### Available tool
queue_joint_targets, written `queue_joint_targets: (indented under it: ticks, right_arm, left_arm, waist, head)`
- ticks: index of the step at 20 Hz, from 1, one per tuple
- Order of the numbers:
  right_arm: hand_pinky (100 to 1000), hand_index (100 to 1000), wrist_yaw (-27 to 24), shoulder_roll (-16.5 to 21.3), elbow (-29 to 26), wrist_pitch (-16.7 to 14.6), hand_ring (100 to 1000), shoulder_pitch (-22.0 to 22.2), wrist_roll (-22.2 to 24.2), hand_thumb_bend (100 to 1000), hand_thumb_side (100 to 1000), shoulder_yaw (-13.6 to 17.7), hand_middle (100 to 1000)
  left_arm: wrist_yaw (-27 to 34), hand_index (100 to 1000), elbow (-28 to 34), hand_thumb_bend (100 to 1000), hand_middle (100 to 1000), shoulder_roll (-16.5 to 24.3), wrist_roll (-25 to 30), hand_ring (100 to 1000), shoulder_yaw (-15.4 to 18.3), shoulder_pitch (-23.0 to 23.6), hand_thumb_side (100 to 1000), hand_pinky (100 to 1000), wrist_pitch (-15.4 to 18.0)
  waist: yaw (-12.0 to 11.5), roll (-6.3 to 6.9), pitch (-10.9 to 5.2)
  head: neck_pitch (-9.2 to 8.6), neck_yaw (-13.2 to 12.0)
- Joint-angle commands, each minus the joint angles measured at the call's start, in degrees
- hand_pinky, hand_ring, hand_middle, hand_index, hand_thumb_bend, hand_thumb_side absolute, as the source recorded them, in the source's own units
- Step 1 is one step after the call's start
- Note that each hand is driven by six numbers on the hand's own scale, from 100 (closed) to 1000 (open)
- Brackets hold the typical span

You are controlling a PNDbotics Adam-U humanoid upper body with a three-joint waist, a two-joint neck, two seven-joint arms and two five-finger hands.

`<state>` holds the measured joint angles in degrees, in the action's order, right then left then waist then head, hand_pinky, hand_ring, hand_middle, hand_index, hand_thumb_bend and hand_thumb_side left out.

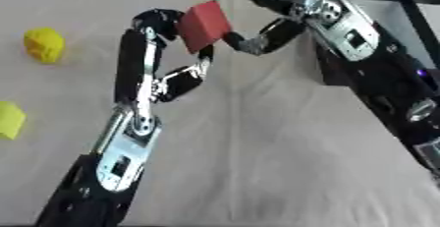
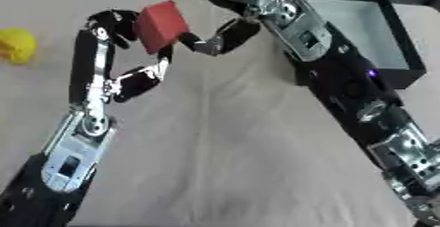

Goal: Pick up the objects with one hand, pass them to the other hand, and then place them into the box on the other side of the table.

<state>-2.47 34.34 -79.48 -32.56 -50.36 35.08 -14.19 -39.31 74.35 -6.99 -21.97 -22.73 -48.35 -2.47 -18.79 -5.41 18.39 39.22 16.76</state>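
Two yellow objects (image 1: 44, 44) on pale cloth-covered table (image 1: 258, 162), left side.

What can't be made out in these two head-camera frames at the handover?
- Red block: both hands touch it; its far faces are hidden, so which hand bears it is unclear.
- Right hand: its upper fingers blur into the dark top edge.
- Black box with pale floor: the right arm covers its near-left part.
- Yellow block: cut by the left eye view's left edge, absent from the right eye view.
- Round yellow object: blurred; identity unclear.
- Left hand: fingertips hidden behind the block.
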Motion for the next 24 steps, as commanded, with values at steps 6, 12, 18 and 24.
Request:
queue_joint_targets:
  ticks: [6, 12, 18, 24]
  right_arm:
    - [1000, 1000, -0.6, 0.5, -0.9, -16.9, 1000, -0.5, 16.9, 110, 161, 0.4, 1000]
    - [1000, 1000, 0.5, 0.6, -0.8, -17.4, 1000, -0.3, 16.9, 118, 174, 0.2, 1000]
    - [1000, 1000, 1.2, 0.5, -0.4, -17.7, 1000, -0.2, 16.9, 116, 174, 0.3, 1000]
    - [1000, 1000, 1.2, 0.3, 0.2, -17.3, 1000, -0.2, 16.9, 106, 151, 0.8, 1000]
  left_arm:
    - [0.1, 418, 0.8, 100, 462, -1.1, -0.1, 495, -0.5, -1.0, 100, 470, 0.7]
    - [0.0, 418, 0.8, 100, 461, -1.2, -1.0, 494, -0.1, -1.0, 100, 463, 0.6]
    - [0.0, 418, 1.0, 100, 461, -1.3, -1.2, 494, -0.4, -1.1, 100, 463, 0.8]
    - [-0.3, 418, 1.1, 100, 461, -1.3, -1.3, 493, -0.7, -1.1, 100, 460, 1.1]
  waist:
    - [-0.1, -0.03, -1.23]
    - [-0.1, -0.03, -1.12]
    - [-0.1, -0.08, -1.06]
    - [-0.1, -0.09, -1.01]
  head:
    - [-0.39, 0.2]
    - [-0.37, 0.3]
    - [-0.4, 0.4]
    - [-0.4, 0.6]
